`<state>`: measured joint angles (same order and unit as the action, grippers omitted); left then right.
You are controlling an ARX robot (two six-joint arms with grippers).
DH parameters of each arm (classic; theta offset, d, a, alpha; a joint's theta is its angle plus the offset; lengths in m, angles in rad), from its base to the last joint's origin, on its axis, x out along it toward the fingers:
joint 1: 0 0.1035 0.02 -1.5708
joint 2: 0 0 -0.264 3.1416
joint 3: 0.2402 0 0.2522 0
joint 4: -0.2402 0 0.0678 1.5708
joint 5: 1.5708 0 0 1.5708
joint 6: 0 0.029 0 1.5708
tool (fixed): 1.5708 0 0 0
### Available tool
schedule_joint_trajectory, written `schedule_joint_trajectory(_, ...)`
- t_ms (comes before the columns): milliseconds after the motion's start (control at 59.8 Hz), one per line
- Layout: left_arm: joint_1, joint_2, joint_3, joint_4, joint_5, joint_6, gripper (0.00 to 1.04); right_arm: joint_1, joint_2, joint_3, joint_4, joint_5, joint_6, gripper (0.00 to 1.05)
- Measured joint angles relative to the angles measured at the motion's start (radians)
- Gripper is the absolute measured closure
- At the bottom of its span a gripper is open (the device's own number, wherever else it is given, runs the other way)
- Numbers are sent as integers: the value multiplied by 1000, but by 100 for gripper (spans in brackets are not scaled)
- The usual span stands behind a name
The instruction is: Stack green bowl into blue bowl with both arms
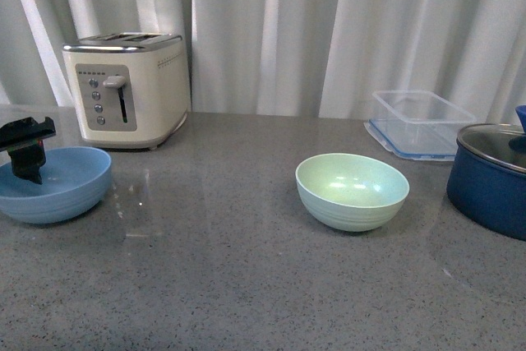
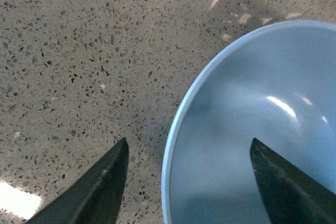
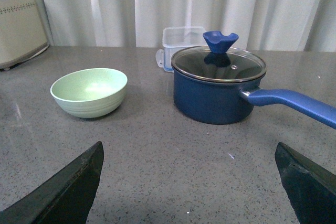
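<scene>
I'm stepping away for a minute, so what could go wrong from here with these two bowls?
The left gripper is open, fingers astride the rim of the blue bowl; pinching that thin wall could tip or skid it on the countertop. The right gripper, open, faces the green bowl with the navy saucepan beside it; reaching in may bump its handle.

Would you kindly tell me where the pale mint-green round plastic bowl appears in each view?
Front view: pale mint-green round plastic bowl, right of centre.
Left wrist view: absent; the light sky-blue round plastic bowl shows instead.
Right wrist view: between the cream toaster and the dark navy glass-lidded pot.
Shared landmark: that pot, at the front view's right edge.
</scene>
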<state>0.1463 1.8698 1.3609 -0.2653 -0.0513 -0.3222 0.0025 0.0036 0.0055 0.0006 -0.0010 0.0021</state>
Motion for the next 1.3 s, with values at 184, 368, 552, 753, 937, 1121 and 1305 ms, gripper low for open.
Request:
schedule_joint_trajectory(184,-12,33,27,-30,-11,-1,70,0,0,0,0,0,0,10)
schedule_joint_trajectory(368,-13,27,35,-42,8,-11,98,0,0,0,0,0,0,10)
schedule_joint_trajectory(552,-25,-18,34,-63,32,-14,101,0,0,0,0,0,0,10)
schedule_joint_trajectory(753,-75,-80,35,-70,49,-17,101,0,0,0,0,0,0,10)
schedule_joint_trajectory(937,-180,-70,75,-80,43,-23,101,0,0,0,0,0,0,10)
schedule_joint_trajectory(1121,-269,-6,131,-84,22,-44,101,0,0,0,0,0,0,10)
schedule_joint_trajectory(1305,-317,81,192,-100,1,-70,101,0,0,0,0,0,0,10)
